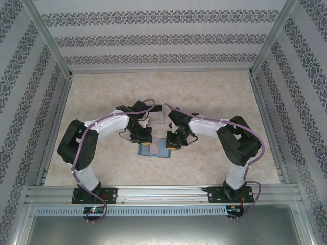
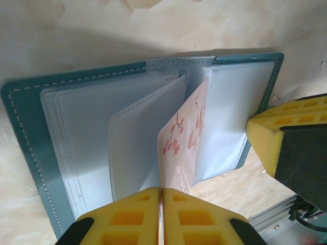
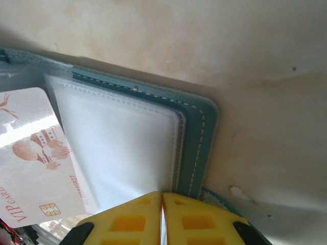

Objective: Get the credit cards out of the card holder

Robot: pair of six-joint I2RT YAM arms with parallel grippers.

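Observation:
The teal card holder (image 2: 30, 132) lies open on the table, its clear sleeves (image 2: 138, 148) fanned up. A pale pink credit card (image 2: 181, 148) printed with blossoms stands on edge out of the sleeves. My left gripper (image 2: 162, 191) is shut on that card's near edge. In the right wrist view the same card (image 3: 30, 153) shows a chip and "VIP CARD" lettering. My right gripper (image 3: 162, 195) is shut on the near edge of the card holder (image 3: 196, 138), at its clear sleeve. From above, the grippers (image 1: 144, 142) (image 1: 173, 142) are apart, the left over the holder's left part and the right at its right edge.
A clear plastic box (image 1: 156, 120) sits just behind the grippers, with a dark object (image 1: 157, 108) beyond it. Metal rails (image 1: 163, 193) run along the near edge, and patterned walls enclose the beige table (image 1: 214, 92) on three sides.

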